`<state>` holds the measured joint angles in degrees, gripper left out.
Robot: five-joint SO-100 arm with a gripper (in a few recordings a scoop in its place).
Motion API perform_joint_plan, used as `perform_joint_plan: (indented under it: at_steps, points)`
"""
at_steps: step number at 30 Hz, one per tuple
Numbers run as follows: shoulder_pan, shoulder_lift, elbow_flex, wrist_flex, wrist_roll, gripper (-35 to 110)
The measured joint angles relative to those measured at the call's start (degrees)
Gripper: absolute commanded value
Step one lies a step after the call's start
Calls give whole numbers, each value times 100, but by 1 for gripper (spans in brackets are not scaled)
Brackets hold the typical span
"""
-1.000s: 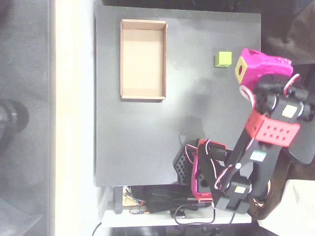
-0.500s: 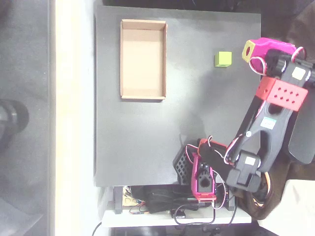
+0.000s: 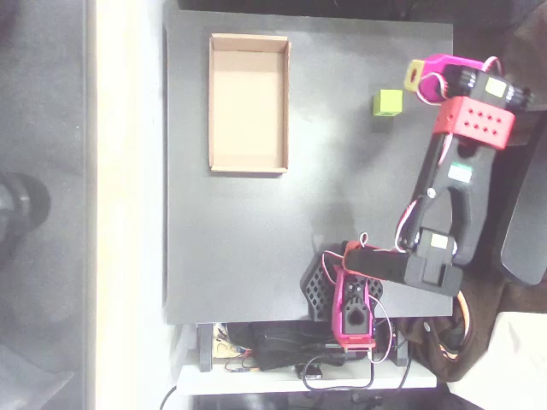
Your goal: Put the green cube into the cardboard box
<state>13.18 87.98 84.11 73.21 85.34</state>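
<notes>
green cube [image 3: 387,102]: matte, plain lime faces | cardboard box [image 3: 249,103]: tan cardboard, dull, smooth floor | table [image 3: 256,239]: dark matte top | gripper [image 3: 416,75]: magenta plastic, slight sheen, yellow patch

Overhead view: dark grey matte table [image 3: 256,248], rectangular top, w/ a pale strip of floor along its left edge. Cardboard box [image 3: 249,103] lies flat on it, upper left area, long side running top-to-bottom, open side up, inside bare. Green cube [image 3: 387,102] sits on the table to the right of the box, well apart from it, approx level w/ the box's middle. Arm's black & magenta base [image 3: 342,295] is at the table's bottom edge, right of centre. Rest of the surface is plain dark grey.
</notes>
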Motion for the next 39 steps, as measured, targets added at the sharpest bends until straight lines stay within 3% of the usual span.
perform_joint_plan:
  at_steps: [10, 39]
  points:
    - [-272, -554, 0, -457, 9, 44]
    - [-554, -1934, 88, -475, 26, 44]
